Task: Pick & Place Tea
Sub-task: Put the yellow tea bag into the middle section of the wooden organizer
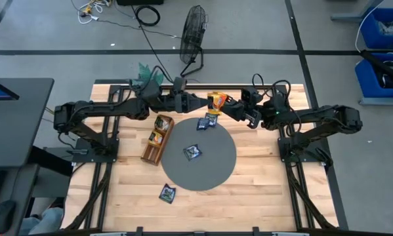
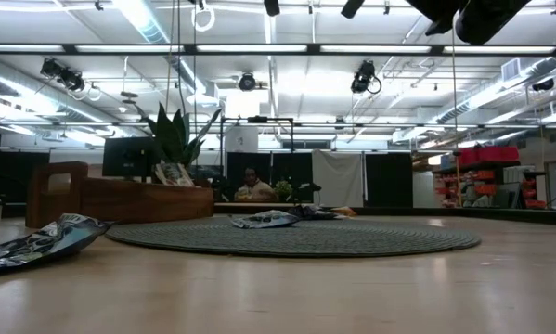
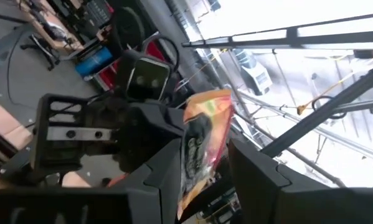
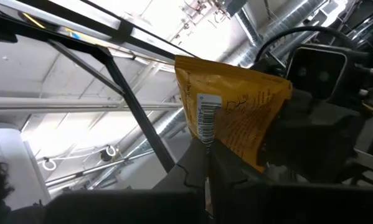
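Observation:
A yellow-orange tea sachet [image 1: 216, 101] hangs in the air over the table's far side, between my two grippers. My right gripper [image 4: 206, 163] is shut on it. My left gripper [image 3: 205, 149] is open, with one finger on either side of the same sachet [image 3: 202, 140]; whether they touch it, I cannot tell. Three dark sachets [image 1: 193, 152] [image 1: 205, 123] lie flat on the round grey mat [image 1: 212, 172]. A fourth dark sachet [image 1: 167, 193] lies on the bare wood near the front. The wooden tray [image 1: 158, 137] holds yellow and tan sachets. My right gripper pinches the yellow-orange sachet between its two fingers at the edge by the barcode [image 4: 206, 134]. The fingers come slanting upward from the table's right. The sachet is lifted clear of the table and stands up beyond the fingertips.
The tray lies slanted at the mat's left edge. A potted plant [image 1: 144, 72] stands at the table's far left, and a fan [image 1: 194, 29] on the floor behind it. In the low view a dark sachet [image 2: 36, 243] lies near the front and another sachet [image 2: 264, 220] lies on the mat.

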Action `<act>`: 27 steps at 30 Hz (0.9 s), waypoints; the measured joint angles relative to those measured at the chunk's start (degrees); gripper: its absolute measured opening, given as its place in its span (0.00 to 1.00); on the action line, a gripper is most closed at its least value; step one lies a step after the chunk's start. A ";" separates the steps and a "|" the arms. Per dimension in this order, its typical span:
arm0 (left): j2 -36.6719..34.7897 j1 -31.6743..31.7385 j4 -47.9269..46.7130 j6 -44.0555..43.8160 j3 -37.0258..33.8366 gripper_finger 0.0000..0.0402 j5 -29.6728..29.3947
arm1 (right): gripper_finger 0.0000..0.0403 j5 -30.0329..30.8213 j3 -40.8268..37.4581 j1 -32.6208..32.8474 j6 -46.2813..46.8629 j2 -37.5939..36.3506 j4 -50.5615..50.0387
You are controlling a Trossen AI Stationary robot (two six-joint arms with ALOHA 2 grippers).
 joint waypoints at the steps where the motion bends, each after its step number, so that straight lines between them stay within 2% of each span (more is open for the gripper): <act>1: 0.07 -0.01 -0.17 0.23 -0.02 0.33 0.05 | 0.00 0.04 0.00 0.00 -0.01 0.00 -0.20; 4: 0.07 -0.01 0.10 1.61 -0.02 0.25 0.15 | 0.00 0.07 0.00 0.00 -0.02 0.00 -0.47; 8: 0.07 -0.01 0.02 2.33 -0.02 0.07 0.53 | 0.00 0.75 0.00 0.00 -0.06 0.00 -1.40; 10: 0.07 -0.01 0.01 2.57 -0.02 0.03 0.55 | 0.00 1.48 0.00 0.00 -0.25 -0.02 -1.84; 15: -0.13 0.35 -0.20 3.74 -0.06 0.01 0.68 | 0.06 1.74 0.00 0.00 1.05 -0.07 -2.53; 21: -1.38 1.73 -1.92 3.62 -0.07 0.01 2.49 | 0.19 -0.98 -0.02 -0.04 2.98 -1.37 -2.58; 27: -7.16 3.37 -15.62 9.26 -0.07 0.00 2.27 | 0.30 -3.15 -0.07 -0.02 2.90 -4.76 -4.55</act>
